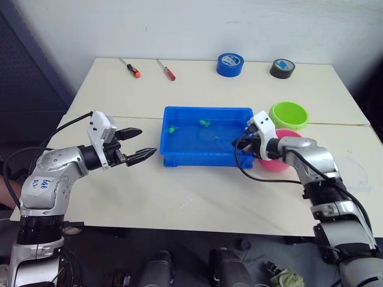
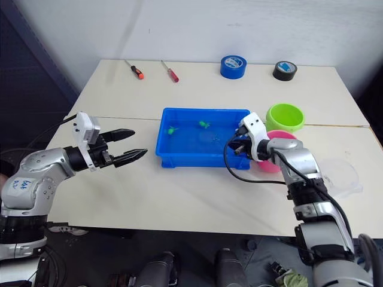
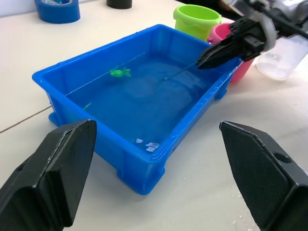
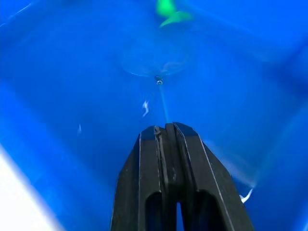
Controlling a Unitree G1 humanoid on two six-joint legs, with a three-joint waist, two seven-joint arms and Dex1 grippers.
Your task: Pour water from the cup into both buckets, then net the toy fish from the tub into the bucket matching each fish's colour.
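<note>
The blue tub (image 1: 179, 156) holds water and two small green toy fish (image 1: 204, 123) (image 1: 172, 128). My right gripper (image 1: 238, 143) hangs over the tub's right end, shut on the thin handle (image 4: 163, 103) of the net. The net's hoop (image 3: 140, 89) lies under the water near one green fish (image 4: 171, 12). My left gripper (image 1: 145, 142) is open and empty, just left of the tub. The green bucket (image 1: 288, 115) stands right of the tub. The pink bucket (image 1: 274, 164) is partly hidden behind my right wrist. The transparent cup (image 2: 339, 174) sits further right.
Two screwdrivers (image 1: 130, 67) (image 1: 166, 69), a blue tape roll (image 1: 230, 64) and a black tape roll (image 1: 282, 68) lie along the table's far edge. Bare tabletop (image 1: 197, 197) stretches in front of the tub.
</note>
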